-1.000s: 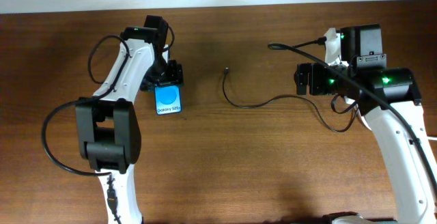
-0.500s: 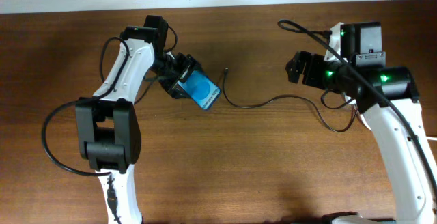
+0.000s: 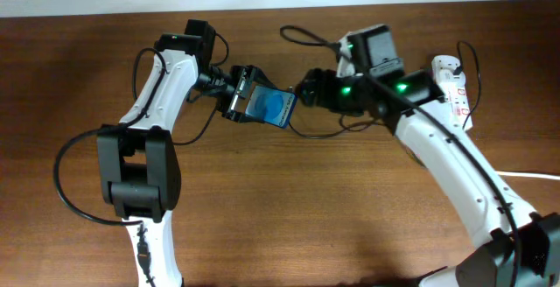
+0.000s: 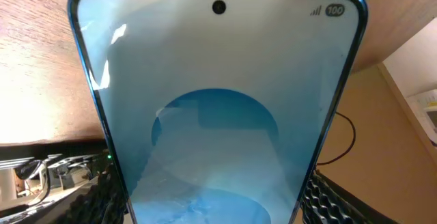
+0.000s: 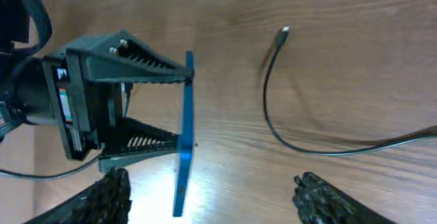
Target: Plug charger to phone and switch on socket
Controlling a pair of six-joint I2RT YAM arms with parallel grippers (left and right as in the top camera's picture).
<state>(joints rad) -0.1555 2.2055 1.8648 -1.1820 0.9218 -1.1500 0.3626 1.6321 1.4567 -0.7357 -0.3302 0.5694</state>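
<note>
My left gripper point(image 3: 243, 96) is shut on the phone point(image 3: 269, 107) and holds it above the table, its blue screen tilted and its free end pointing right. The phone fills the left wrist view point(image 4: 218, 108), clamped between the fingers point(image 4: 218, 210). My right gripper point(image 3: 306, 90) is open and empty, just right of the phone's free end. In the right wrist view the phone point(image 5: 184, 135) shows edge-on between and ahead of the open fingers point(image 5: 215, 200). The charger's cable point(image 5: 273, 118) lies on the table with its plug tip point(image 5: 285, 30) free. The white socket point(image 3: 455, 90) lies at the far right.
The charger cable point(image 3: 319, 134) curves under my right arm towards the socket. A thick white cord point(image 3: 529, 175) runs off the right edge. The robots' own black cables loop above both arms. The table's far edge meets a white wall.
The left gripper lifted the phone off the table and swung it right, tilting it. The right arm swept left to the phone's free end, uncovering the socket.
</note>
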